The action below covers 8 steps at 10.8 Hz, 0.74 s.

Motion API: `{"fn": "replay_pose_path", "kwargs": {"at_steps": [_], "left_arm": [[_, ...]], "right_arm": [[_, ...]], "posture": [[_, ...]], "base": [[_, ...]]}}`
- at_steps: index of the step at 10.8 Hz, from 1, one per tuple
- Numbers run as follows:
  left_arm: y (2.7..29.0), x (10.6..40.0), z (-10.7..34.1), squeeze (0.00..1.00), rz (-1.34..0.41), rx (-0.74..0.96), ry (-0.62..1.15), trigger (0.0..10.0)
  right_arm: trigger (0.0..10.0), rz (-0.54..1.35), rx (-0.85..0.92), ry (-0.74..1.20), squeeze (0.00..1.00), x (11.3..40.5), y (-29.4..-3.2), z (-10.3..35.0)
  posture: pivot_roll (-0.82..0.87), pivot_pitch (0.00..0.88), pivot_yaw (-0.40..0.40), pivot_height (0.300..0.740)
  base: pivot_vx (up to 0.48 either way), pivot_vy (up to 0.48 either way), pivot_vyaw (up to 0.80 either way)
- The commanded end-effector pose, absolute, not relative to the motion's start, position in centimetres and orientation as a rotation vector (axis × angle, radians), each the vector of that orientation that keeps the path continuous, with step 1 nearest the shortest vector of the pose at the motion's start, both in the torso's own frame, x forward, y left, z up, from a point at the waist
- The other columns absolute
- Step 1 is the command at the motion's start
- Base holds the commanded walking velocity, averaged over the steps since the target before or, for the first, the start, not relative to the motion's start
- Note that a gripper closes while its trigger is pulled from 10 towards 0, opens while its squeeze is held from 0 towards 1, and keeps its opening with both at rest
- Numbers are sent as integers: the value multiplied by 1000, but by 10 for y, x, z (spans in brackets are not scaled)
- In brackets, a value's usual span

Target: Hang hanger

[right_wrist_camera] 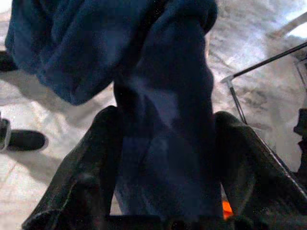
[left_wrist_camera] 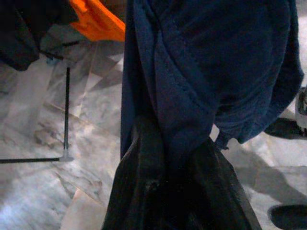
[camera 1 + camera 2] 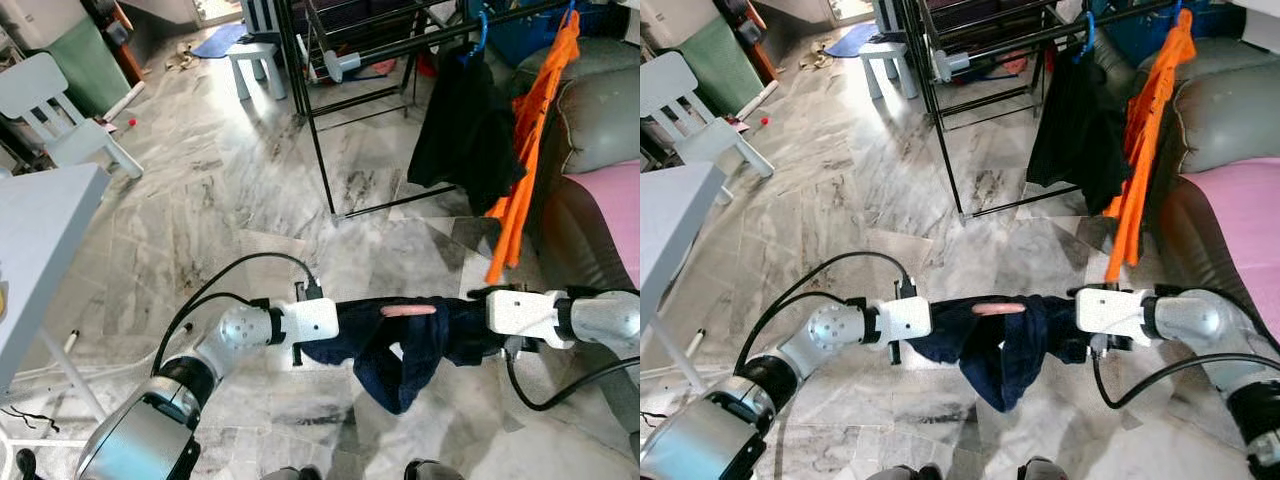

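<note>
A navy blue garment (image 3: 400,350) on a pink hanger (image 3: 408,311) is held low in front of me, between my two grippers. My left gripper (image 3: 343,326) pinches the cloth's left end; in the left wrist view its fingers (image 2: 139,191) close on a fold of the garment (image 2: 206,72). My right gripper (image 3: 477,326) is open around the right end, with the cloth (image 1: 163,120) bunched between its fingers (image 1: 96,153). The black clothes rack (image 3: 318,140) stands ahead, with its rail at the upper right.
On the rack hang a black garment (image 3: 465,135) on a blue hanger and an orange garment (image 3: 525,150). A grey sofa (image 3: 600,120) with a pink cushion (image 3: 610,215) is at the right. A white table (image 3: 40,240), a small chair (image 3: 50,100) and a stool (image 3: 255,60) are at the left.
</note>
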<state>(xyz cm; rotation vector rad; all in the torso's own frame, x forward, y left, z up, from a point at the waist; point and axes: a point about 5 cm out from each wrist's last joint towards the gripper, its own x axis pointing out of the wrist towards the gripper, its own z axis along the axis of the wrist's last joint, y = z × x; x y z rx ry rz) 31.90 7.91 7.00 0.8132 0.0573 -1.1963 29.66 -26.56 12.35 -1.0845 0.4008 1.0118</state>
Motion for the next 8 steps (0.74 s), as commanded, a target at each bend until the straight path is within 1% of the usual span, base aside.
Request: {"fn": "replay_pose_path", "kwargs": {"at_steps": [1, 5, 7, 8], "left_arm": [[85, 324, 77, 0, -1179, 837, 28, 0], [83, 323, 78, 0, -1183, 829, 13, 0], [83, 323, 80, 0, -1188, 829, 1, 0], [82, 323, 80, 0, -1192, 829, -2, 0]], "right_arm": [[0, 1033, -1099, 409, 0, 298, -265, 123], [0, 1030, -1106, 387, 0, 301, -261, 120], [0, 1015, -1146, 372, 0, 302, -262, 118], [3216, 994, -1177, 345, 0, 306, -260, 119]], "posture": [[-171, 123, 198, 740], [-164, 120, 193, 740], [-161, 118, 192, 740], [-161, 117, 192, 740]], "base": [[0, 0, 0], [0, 0, 0], [0, 0, 0], [0, 0, 0]]}}
